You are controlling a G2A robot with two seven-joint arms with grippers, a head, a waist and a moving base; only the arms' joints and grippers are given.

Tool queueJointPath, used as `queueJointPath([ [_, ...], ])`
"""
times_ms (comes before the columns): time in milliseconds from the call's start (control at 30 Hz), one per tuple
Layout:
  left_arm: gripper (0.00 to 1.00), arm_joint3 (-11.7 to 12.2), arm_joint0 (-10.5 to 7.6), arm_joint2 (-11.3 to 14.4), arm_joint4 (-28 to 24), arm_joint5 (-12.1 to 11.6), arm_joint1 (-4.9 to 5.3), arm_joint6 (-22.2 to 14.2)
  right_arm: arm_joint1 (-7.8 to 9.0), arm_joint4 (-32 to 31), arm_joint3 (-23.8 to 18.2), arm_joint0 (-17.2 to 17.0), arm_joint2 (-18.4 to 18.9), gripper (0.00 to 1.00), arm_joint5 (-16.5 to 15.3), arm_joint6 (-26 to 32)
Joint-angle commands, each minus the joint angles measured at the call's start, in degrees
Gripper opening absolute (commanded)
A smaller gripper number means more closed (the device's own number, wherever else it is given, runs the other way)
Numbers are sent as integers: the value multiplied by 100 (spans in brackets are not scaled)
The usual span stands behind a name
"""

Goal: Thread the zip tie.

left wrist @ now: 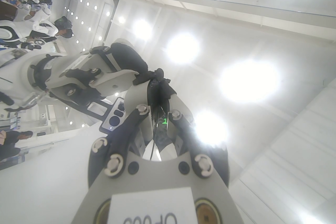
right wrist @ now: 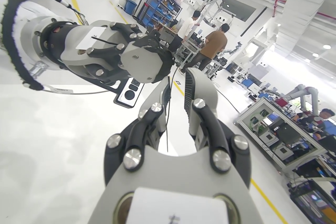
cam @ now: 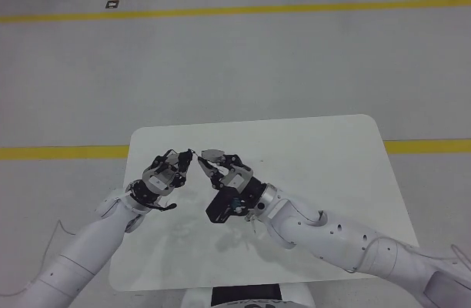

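Both grippers meet tip to tip above the left part of the white table (cam: 335,169). My left gripper (cam: 185,159) (left wrist: 158,84) is shut on a thin black zip tie (left wrist: 155,128), whose strap runs back between its fingers. In the right wrist view the left gripper (right wrist: 165,62) faces mine, and the zip tie (right wrist: 167,125) runs from its tips down between the fingers of my right gripper (right wrist: 176,79). The right gripper (cam: 205,161) is open, with a gap between its pads; the strap lies close to one finger (right wrist: 164,93).
The table's surface is bare around both arms. Its left edge (cam: 130,165) lies close to the left arm, and the near edge (cam: 220,286) passes beneath the right arm only. Grey floor with a yellow line (cam: 58,152) surrounds the table.
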Motion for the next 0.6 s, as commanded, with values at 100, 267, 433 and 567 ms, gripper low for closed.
queueJointPath([
  [100, 0, 0, 0, 0, 0, 0, 0, 0, 1, 0, 0, 28, -40, 0, 0, 15],
  [267, 0, 0, 0, 0, 0, 0, 0, 0, -1, 0, 3, 42, -47, 0, 0, 19],
  [433, 0, 0, 0, 0, 0, 0, 0, 0, 7, 0, 12, 19, 17, 0, 0, 33],
  [567, 0, 0, 0, 0, 0, 0, 0, 0, 37, 0, 19, -40, 94, 0, 0, 84],
])
